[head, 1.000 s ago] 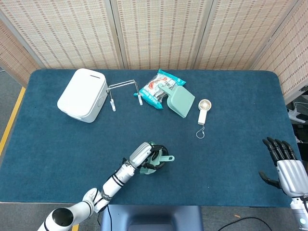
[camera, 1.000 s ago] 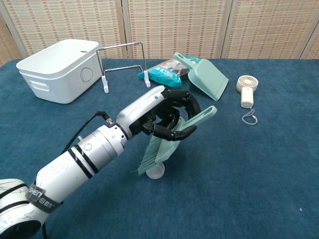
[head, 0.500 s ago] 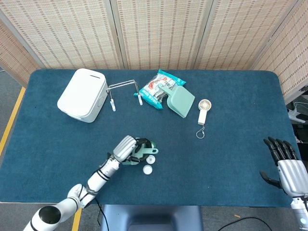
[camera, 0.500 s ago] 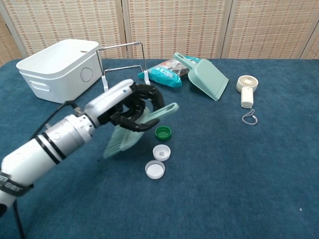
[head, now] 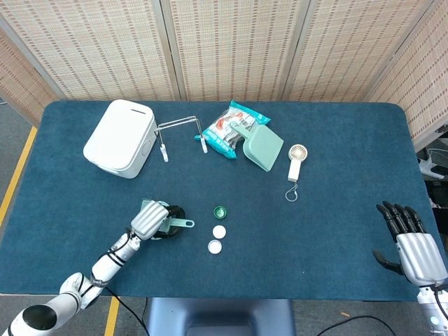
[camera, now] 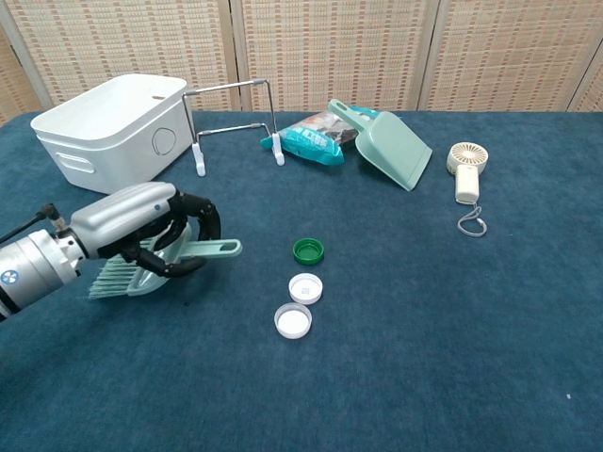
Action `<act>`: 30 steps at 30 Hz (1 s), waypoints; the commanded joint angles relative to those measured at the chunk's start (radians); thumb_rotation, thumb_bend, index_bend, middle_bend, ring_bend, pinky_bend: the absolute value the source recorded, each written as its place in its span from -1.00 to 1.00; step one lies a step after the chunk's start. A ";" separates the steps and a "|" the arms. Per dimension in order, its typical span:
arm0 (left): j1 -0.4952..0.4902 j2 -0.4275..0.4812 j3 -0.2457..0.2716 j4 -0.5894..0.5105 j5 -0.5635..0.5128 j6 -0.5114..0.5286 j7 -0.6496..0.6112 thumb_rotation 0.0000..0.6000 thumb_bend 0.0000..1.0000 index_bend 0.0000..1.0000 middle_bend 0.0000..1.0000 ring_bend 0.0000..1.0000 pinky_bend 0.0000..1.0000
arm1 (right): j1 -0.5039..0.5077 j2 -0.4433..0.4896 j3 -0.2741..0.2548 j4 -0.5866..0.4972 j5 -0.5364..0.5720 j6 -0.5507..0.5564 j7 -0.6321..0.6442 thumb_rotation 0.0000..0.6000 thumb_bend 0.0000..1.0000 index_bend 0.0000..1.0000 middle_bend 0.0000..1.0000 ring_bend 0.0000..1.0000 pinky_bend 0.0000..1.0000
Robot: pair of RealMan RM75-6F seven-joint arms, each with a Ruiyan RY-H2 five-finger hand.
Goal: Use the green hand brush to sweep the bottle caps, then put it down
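Note:
My left hand (head: pixel 148 219) (camera: pixel 141 226) grips the green hand brush (camera: pixel 160 262) (head: pixel 171 222), its bristles pointing left and its handle sticking out to the right, low over the blue cloth. To the right of it lie three bottle caps in a short line: a green cap (head: pixel 220 211) (camera: pixel 308 250), a white cap (head: pixel 219 231) (camera: pixel 305 287) and another white cap (head: pixel 214 246) (camera: pixel 293 321). The brush is clear of all three. My right hand (head: pixel 409 241) hovers at the table's right front corner with its fingers apart and nothing in it.
A white bin (head: pixel 121 137) (camera: pixel 111 130) stands at the back left beside a wire rack (head: pixel 182 130) (camera: pixel 236 118). A snack bag (head: pixel 227 128), a green dustpan (head: pixel 260 145) (camera: pixel 391 149) and a small hand fan (head: pixel 297 161) (camera: pixel 465 169) lie at the back centre.
My left hand has carried the brush leftward, away from the caps, uncovering all three of them. The right hand has barely moved.

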 commanded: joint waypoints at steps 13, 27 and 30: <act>0.024 0.086 -0.008 -0.154 -0.020 -0.050 0.041 1.00 -0.36 -1.00 -1.00 0.22 0.69 | -0.004 0.002 -0.003 -0.006 -0.005 0.007 -0.005 1.00 -0.63 -1.00 -0.96 -1.00 -1.00; 0.313 0.561 -0.003 -0.780 -0.150 0.230 0.393 1.00 -0.33 -1.00 -1.00 -1.00 -0.60 | -0.009 0.006 -0.002 -0.011 -0.002 0.016 -0.007 1.00 -0.63 -1.00 -0.96 -1.00 -1.00; 0.424 0.613 0.003 -0.857 -0.200 0.336 0.488 1.00 -0.30 -1.00 -1.00 -1.00 -0.80 | -0.007 0.002 -0.004 -0.017 0.005 0.003 -0.032 1.00 -0.63 -1.00 -0.96 -1.00 -1.00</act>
